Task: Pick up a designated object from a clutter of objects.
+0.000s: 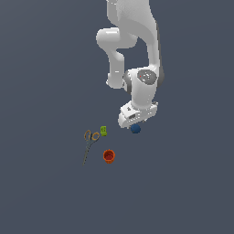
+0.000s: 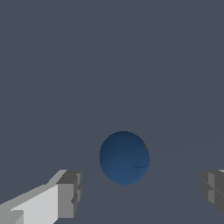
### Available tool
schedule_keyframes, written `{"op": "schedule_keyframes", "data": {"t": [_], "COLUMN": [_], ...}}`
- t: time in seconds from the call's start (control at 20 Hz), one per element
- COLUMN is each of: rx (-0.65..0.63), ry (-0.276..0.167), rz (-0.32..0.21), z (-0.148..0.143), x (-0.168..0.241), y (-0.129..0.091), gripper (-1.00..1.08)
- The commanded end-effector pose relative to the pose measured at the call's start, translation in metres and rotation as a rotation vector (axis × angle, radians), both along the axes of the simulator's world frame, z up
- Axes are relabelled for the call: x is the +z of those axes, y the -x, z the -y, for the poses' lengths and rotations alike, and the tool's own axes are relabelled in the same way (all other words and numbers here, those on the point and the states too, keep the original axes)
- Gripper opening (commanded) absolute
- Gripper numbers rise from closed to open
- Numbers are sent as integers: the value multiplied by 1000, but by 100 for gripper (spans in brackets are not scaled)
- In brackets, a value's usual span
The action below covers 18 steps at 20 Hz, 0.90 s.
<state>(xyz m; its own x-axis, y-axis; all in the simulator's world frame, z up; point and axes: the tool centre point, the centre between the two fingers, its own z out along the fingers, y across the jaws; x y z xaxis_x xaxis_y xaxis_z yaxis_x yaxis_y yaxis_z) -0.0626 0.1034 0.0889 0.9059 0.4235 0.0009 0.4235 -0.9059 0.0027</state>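
Everything lies on one flat dark grey-blue floor (image 1: pixel 45 68) that fills both views, and I see no wall or edge of it. On this floor I count four small things: one dark blue ball (image 1: pixel 135 129), one orange-red cup (image 1: pixel 109 156), one lime-green block (image 1: pixel 103 130) and one pair of scissors (image 1: pixel 89 144) with orange handles. The cup, the block and the scissors are grouped together toward the exterior view's left, the block just beside the scissors' handles and the cup a little nearer to the camera. The ball lies apart from them, toward the exterior view's right, just under my wrist. My gripper (image 2: pixel 141 192) is spread wide, and it holds nothing. In the wrist view the ball (image 2: pixel 124 158) sits on the floor between the lines of my two fingers (image 2: pixel 70 192), a little beyond their tips, and neither finger touches it.
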Motion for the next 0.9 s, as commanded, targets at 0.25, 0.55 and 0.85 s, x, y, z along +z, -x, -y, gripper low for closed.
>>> {"op": "schedule_keyframes", "data": {"t": [0.25,0.55,0.85], "rx": [15,15,17], "ry": [-2,-2,-2], "rz": [-2,-2,-2], "z": [-3,-3,-4], "x": [-7,-20,-46], "y": [5,6,7], "gripper": [100,100,100]}}
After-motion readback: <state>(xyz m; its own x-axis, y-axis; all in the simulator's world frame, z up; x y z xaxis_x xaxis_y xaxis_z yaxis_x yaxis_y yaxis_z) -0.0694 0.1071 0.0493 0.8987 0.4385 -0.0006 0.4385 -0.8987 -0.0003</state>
